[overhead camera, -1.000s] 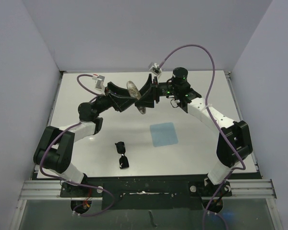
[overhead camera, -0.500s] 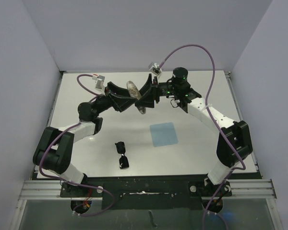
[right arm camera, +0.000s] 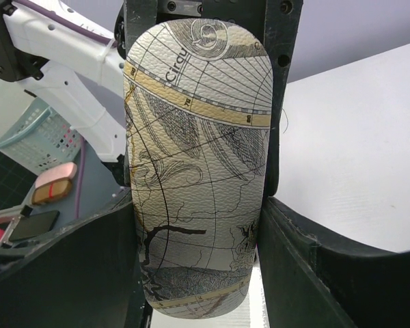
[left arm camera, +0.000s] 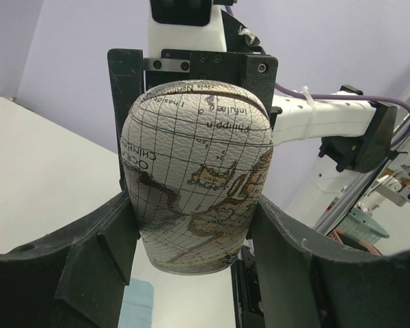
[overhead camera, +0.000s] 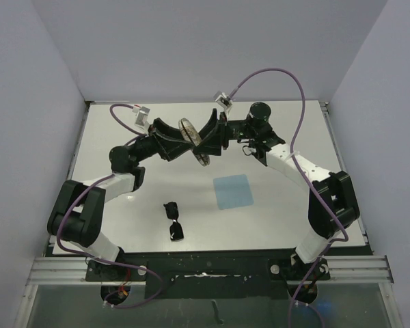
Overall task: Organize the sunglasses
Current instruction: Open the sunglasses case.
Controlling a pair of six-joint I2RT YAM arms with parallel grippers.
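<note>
Sunglasses (overhead camera: 173, 221), one pair, one cloth (overhead camera: 233, 190), case (overhead camera: 193, 140) (between left claw (left arm camera: 195, 239), right claw (right arm camera: 195, 253))

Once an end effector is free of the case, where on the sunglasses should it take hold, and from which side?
Come straight down on the sunglasses and pinch the narrow bridge between the two lenses. They lie flat on the table, lenses lined up near to far, so the closing direction should probably be left to right. Arm positions are too small to judge.
</note>
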